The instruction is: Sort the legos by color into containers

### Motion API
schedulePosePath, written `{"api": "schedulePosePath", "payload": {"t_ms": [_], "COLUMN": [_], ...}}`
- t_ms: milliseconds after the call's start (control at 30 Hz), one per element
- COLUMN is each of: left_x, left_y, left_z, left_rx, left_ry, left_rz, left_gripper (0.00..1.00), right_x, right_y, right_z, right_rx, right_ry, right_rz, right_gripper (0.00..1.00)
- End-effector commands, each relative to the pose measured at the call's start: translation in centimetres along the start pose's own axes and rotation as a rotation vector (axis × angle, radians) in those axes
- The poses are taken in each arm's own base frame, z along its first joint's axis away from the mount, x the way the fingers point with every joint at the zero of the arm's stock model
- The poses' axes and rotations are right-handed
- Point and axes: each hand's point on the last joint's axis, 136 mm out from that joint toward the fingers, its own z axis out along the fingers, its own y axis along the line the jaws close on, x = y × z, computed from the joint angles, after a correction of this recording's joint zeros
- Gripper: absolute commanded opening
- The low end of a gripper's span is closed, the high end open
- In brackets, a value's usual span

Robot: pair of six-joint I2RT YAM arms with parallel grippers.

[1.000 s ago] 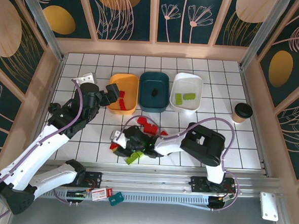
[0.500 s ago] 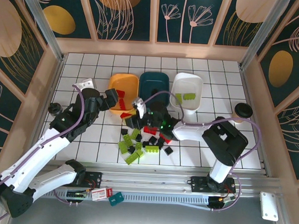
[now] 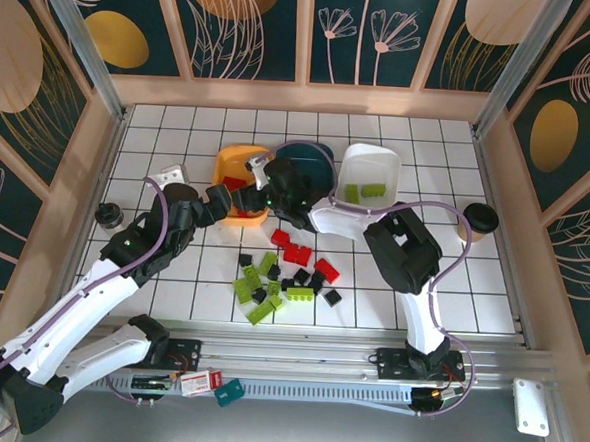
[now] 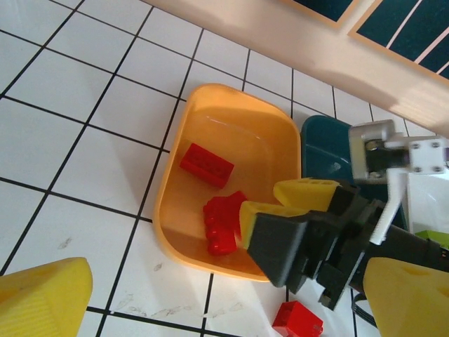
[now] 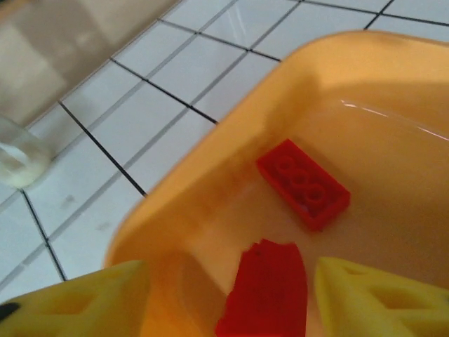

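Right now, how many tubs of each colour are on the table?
orange tub: 1
teal tub: 1
white tub: 1
Total: 3

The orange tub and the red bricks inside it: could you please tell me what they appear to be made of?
The orange tub looks like moulded plastic, smooth and slightly glossy. Light streaks show on its inner wall, and its rim and corners are rounded. The red bricks look like hard plastic with a satin sheen, and moulded studs show on their tops.
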Motion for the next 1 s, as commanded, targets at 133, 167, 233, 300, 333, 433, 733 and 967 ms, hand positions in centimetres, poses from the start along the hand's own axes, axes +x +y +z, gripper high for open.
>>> {"api": "schedulePosePath", "payload": {"t_ms": [133,167,233,300,333,433,733,967], "left_x": [0.6,0.8,1.4,2.3,2.8,4.6,11.1,14.9], "left_y": [-0.5,-0.5,-0.7,-0.9,-1.0,-1.5,-2.3,-1.7], "left_z": [0.4,0.5,0.9,1.4,1.7,2.8,6.3,7.6], "left_rx": [0.032,0.035,0.041,0.055,0.063,0.096,0.178,0.137], "left_ry": [0.026,0.034,0.054,0.085,0.101,0.161,0.34,0.441], "left_rz": [-0.008,-0.004,0.003,0.014,0.019,0.034,0.022,0.083], "left_gripper": [0.99,0.99,0.99,0.99,0.99,0.99,0.99,0.93], "right_x": [-5.3,-5.4,-5.2,-4.0,-3.6,-1.0,11.0,16.8], "right_y": [-0.1,-0.1,0.0,-0.2,-0.2,-1.2,-5.4,-5.7], "right_z": [-3.0,-3.8,-5.6,-7.6,-8.7,-11.9,-18.9,-23.0], "right_rx": [0.05,0.051,0.053,0.065,0.068,0.122,0.359,0.401], "right_ry": [-0.133,-0.147,-0.163,-0.164,-0.166,-0.144,0.097,0.211], "right_rz": [-0.016,-0.008,0.013,0.048,0.062,0.125,0.288,0.357], "right_gripper": [0.74,0.74,0.75,0.75,0.75,0.75,0.76,0.74]}}
